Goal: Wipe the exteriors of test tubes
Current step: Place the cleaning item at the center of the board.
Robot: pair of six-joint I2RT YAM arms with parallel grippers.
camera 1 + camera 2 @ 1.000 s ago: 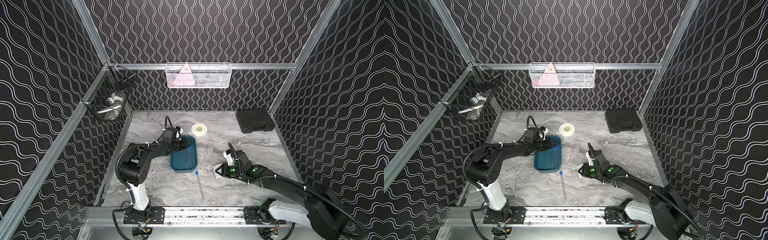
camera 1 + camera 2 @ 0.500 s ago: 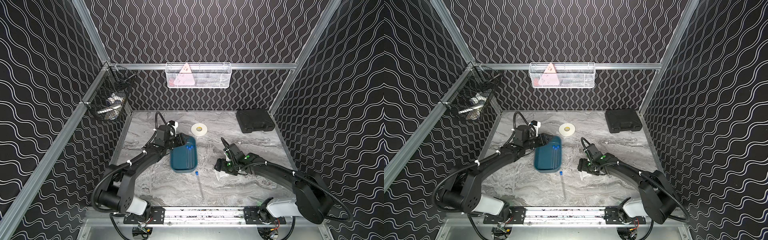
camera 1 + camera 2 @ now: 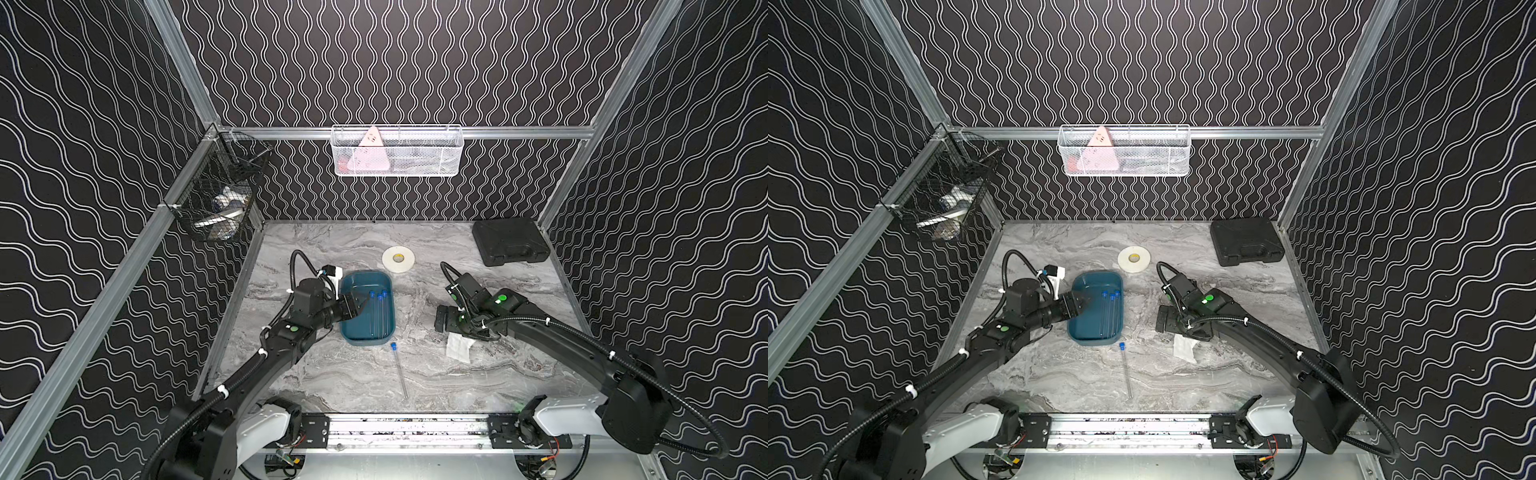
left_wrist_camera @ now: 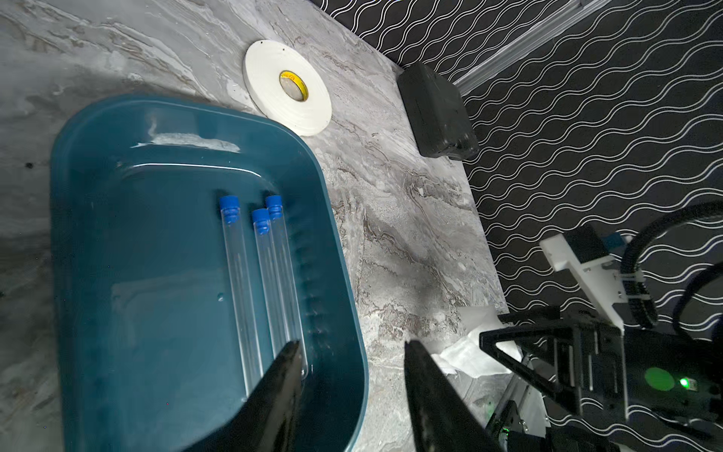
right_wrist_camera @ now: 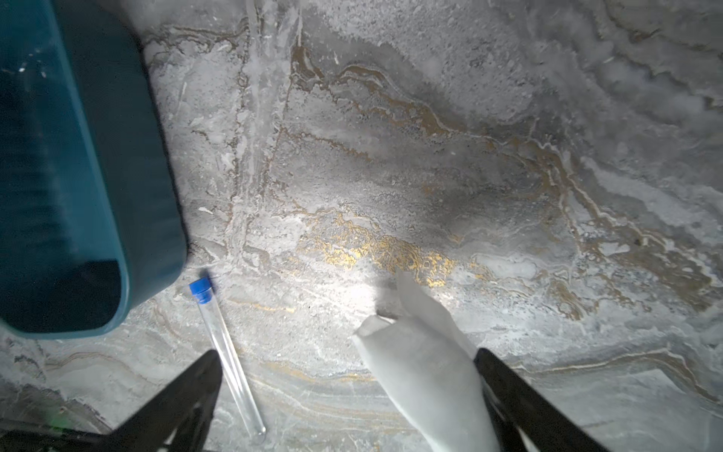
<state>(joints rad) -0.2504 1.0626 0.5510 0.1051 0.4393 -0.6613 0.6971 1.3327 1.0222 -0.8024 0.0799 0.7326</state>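
Tubes are looking light, slick, fragile, so mid-shaft gripping seems safest; left gripper is hovering open, empty, at tray's 9 o'clock, right gripper is gaping over tissue.

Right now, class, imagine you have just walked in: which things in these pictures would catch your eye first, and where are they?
The teal plastic tray mid-table stands out, with three clear, blue-capped test tubes lying side by side in it. A fourth capped tube lies alone on the grey marble tabletop just in front of the tray. A crumpled white tissue lies to that tube's right, by the open right gripper.
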